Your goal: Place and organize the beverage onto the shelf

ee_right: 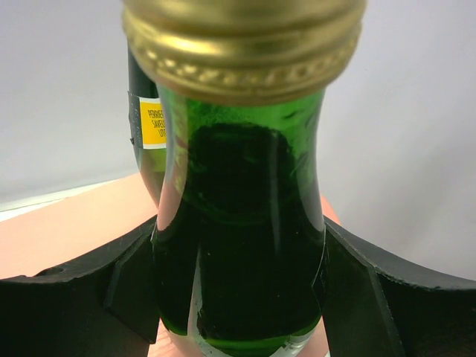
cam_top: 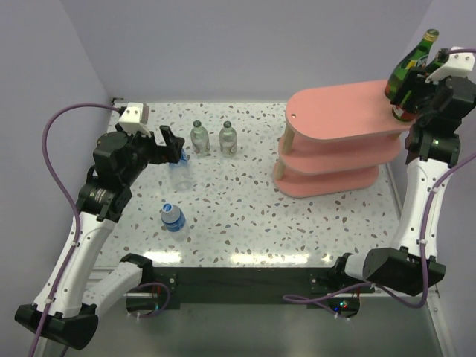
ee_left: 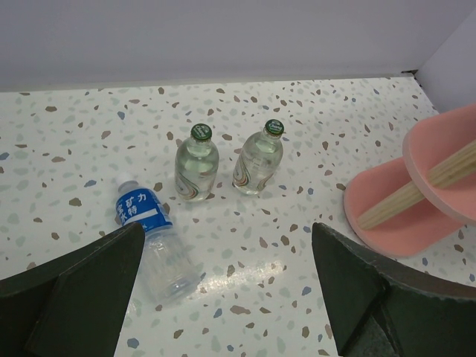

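Two green-capped bottles stand on the tabletop with two blue-labelled bottles, one lying by the spread left fingers. Right fingers pinch one dark green bottle over the pink shelf, a second dark bottle behind it.

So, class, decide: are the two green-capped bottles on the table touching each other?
Apart. The left wrist view shows table between the left green-capped bottle and the right green-capped bottle.

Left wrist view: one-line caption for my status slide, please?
Open left fingers hover above a blue-label bottle lying flat, two upright green-capped bottles behind it, pink shelf at right.
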`<state>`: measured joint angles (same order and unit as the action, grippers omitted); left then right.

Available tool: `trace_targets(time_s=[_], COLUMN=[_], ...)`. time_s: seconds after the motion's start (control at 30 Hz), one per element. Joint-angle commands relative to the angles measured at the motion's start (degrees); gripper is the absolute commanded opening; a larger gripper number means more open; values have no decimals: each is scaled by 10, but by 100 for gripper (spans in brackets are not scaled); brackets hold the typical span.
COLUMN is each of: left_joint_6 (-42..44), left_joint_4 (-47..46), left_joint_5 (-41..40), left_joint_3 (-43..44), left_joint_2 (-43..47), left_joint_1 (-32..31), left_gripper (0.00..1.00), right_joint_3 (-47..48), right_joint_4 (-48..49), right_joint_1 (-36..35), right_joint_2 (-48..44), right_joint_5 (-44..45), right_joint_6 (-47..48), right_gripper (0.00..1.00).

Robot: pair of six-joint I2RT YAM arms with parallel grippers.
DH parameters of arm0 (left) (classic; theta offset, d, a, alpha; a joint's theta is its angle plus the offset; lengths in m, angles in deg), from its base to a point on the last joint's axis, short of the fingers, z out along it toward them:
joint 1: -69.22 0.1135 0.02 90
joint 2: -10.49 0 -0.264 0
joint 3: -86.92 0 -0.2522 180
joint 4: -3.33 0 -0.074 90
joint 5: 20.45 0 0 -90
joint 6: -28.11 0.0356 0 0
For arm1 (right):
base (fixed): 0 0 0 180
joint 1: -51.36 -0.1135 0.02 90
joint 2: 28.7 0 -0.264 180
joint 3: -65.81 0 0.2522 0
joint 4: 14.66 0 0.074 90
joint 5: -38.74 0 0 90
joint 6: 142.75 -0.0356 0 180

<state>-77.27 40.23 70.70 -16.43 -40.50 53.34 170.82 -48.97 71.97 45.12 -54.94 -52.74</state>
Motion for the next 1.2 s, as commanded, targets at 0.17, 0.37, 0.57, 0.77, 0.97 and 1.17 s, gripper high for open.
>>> trace_targets(time_s=[0.17, 0.37, 0.57, 0.77, 0.97, 1.17], left_joint_6=[5, 5, 4, 3, 3, 3], left_joint_4=[-28, -28, -27, -27, -26, -25], left_joint_5=[-5, -4, -4, -4, -4, -5], left_joint_3=[8, 9, 9, 9, 9, 9], left_joint_2=[0, -1, 2, 4, 5, 9], left_joint_1=[1, 1, 1, 1, 1, 1], left_gripper=[100, 100, 100, 100, 100, 100], right_joint_3=[-11, -19, -26, -29, -34, -37], right_joint_4=[86, 81, 76, 70, 68, 62], right_joint_1=[9, 11, 11, 12, 12, 14], right_joint_2=[-25, -32, -38, -39, -40, -40], right_joint_5=[-8, -16, -16, -19, -23, -23], right_joint_6=[-4, -4, -4, -4, -5, -8], right_gripper=[26, 32, 39, 47, 55, 66])
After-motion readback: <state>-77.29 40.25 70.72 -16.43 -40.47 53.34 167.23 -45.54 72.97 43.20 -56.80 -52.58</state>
